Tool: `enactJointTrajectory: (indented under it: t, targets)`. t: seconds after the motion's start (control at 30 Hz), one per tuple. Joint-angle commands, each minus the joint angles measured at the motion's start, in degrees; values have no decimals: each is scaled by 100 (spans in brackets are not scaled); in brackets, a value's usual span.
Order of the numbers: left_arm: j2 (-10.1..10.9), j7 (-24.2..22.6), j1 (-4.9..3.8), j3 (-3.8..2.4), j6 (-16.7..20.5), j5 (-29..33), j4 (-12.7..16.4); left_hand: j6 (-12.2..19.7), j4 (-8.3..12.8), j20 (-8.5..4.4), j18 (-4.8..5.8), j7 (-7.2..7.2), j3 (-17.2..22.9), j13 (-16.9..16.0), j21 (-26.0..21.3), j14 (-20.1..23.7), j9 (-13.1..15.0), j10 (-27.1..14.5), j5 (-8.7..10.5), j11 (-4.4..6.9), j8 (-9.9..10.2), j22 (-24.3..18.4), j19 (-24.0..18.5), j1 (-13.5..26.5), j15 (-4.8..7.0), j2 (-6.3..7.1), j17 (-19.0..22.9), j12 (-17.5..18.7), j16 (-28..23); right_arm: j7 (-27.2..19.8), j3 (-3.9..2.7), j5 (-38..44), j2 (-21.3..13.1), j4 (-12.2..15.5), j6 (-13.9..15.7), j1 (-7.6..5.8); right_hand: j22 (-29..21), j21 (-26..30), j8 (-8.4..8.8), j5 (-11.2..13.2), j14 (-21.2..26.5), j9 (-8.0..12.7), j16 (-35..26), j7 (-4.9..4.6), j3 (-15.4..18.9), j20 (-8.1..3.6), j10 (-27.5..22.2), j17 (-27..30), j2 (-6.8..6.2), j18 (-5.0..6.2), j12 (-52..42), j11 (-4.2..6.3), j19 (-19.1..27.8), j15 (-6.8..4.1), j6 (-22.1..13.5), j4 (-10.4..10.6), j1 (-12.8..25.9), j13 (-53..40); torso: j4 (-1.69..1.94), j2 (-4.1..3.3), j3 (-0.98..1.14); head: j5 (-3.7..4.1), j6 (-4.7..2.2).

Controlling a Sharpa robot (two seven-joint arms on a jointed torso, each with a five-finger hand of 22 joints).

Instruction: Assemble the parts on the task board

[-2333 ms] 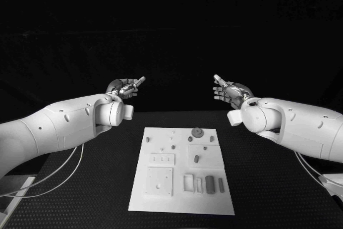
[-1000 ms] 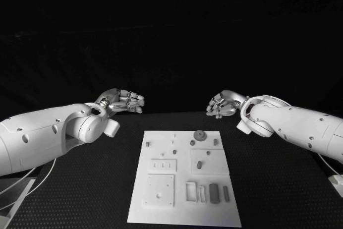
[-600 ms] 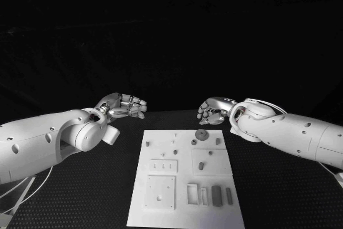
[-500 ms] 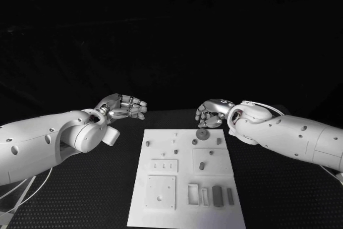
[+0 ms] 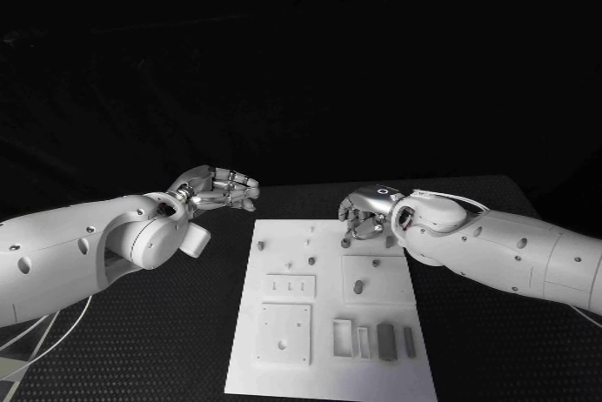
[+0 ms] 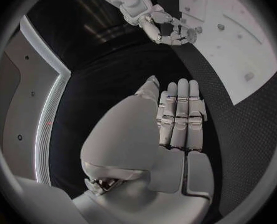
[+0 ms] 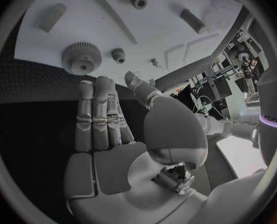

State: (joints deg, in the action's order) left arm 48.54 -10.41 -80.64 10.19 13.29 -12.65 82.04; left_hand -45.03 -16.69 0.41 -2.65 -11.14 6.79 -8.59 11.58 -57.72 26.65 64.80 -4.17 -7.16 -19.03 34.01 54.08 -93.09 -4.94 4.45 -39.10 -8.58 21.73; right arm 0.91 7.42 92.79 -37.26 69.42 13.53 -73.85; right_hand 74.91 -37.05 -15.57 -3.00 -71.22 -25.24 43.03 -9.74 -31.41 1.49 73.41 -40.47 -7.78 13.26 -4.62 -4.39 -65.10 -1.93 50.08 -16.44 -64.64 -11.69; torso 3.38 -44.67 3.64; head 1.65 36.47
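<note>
Hands flank the far end of the board [image 5: 329, 298], which lies lengthwise on the black table [image 5: 502, 332]. Off the board's far left corner the left hand [image 5: 221, 190] hovers, fingers loosely curled and holding nothing; its wrist view shows those fingers [image 6: 182, 114] straight, side by side and empty. On the board, small grey parts [image 5: 359, 287] stand in rows, with slots and blocks near its close end; their exact shapes are hard to make out. Over the board's far right corner the right hand [image 5: 364, 212] hangs, fingers bent downward, hiding what lies beneath. Its wrist view shows its fingers [image 7: 101, 114] extended and empty, just short of a large gear [image 7: 81, 57] and a small gear [image 7: 118, 55] on the board.
</note>
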Motion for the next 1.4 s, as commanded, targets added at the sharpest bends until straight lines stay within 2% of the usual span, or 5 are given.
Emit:
enactJointTrajectory:
  t: [0.03,0.3,0.57,0.97,1.4]
  targets:
    - [-11,-18,-3,-1,-85,-3,-4,-39,1,-43,79,-17,41,-6,-31,1,-11,39,29,-21,26,-7,17,72,-40,10,-14,39,-43,211,-1,282,-8,-21,-249,15,123,1,-37,-7,61,-2,-29,17,-34,29,-76,-4,-73,174,66,-39,46,42,72,20,91,21,8,-46,20,32,5]
    - [-12,-16,-2,0,-86,-1,-17,-38,3,-56,91,-20,60,-11,-44,-4,-17,44,29,-25,40,-12,25,112,-37,19,-36,71,-61,228,6,341,10,-27,-334,73,126,-28,-72,-7,56,6,-20,3,-96,32,-58,-34,-137,174,60,-38,44,40,124,70,231,17,15,-97,48,45,-18]
    - [-8,-9,-2,0,-102,-1,-12,-40,4,-61,98,-20,71,-15,-49,-8,-19,49,29,-26,46,-14,30,128,-35,22,-47,86,-69,225,12,372,53,-38,-370,115,135,-78,-109,-7,21,2,16,25,-137,13,-26,-71,-129,174,49,-23,13,25,178,73,261,6,37,-142,71,57,-27]
    - [-10,-6,-2,0,-106,0,-18,-42,4,-66,103,-21,81,-18,-55,-12,-21,53,30,-27,52,-16,35,144,-34,26,-59,102,-79,244,23,432,82,-72,-430,146,143,-212,-164,-7,-40,-5,126,61,-171,-36,84,-163,-90,174,18,23,-44,-21,256,55,295,-38,36,-182,101,59,-14]
    - [-11,1,-2,-1,-113,0,-30,-43,7,-71,107,-21,92,-21,-60,-15,-23,57,30,-27,57,-18,38,152,-32,27,-70,116,-87,243,33,549,92,-47,-560,180,141,-381,-287,-7,-71,-53,238,152,-244,-84,304,-255,141,174,-49,105,-54,-96,451,-5,225,-144,44,-208,121,61,23]
